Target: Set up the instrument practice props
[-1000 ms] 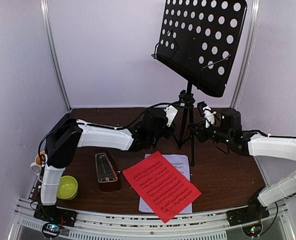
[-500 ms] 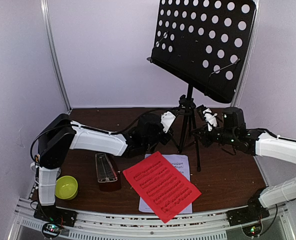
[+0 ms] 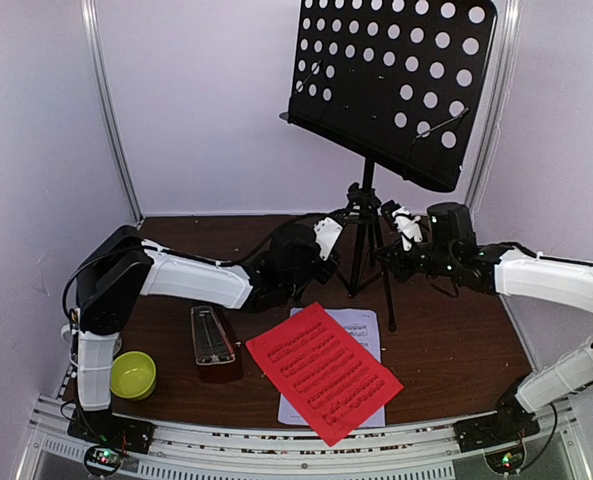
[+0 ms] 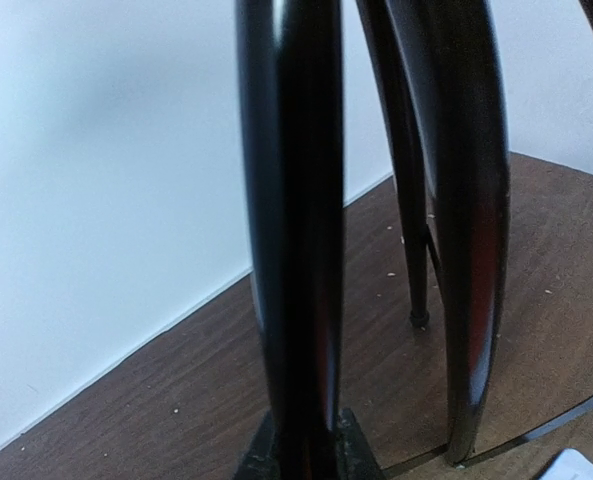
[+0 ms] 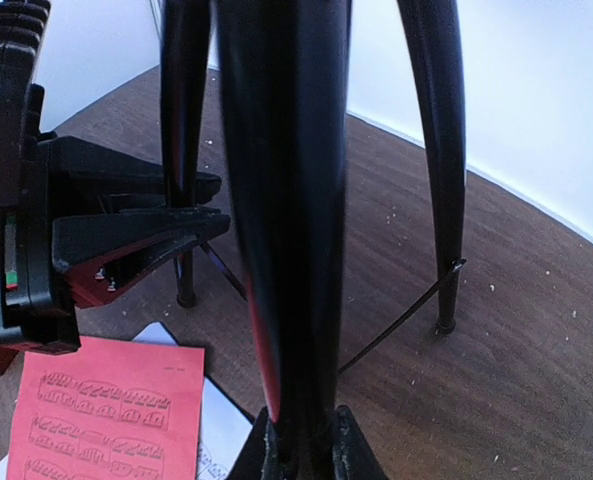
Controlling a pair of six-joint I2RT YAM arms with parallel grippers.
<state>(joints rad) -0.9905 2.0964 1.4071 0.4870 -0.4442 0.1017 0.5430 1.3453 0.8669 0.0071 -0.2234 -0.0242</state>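
The claw grips a black stand leg.

On my tabletop: music stand at 12 o'clock, metronome at 9, bowl at 8, white sheet under red sheet at 6.

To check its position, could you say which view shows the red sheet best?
Top external: the whole red sheet shows, lying on the white sheet. Right wrist catches only one end; left wrist, nothing.

Music stand stands behind the stacked sheets, metronome to their left
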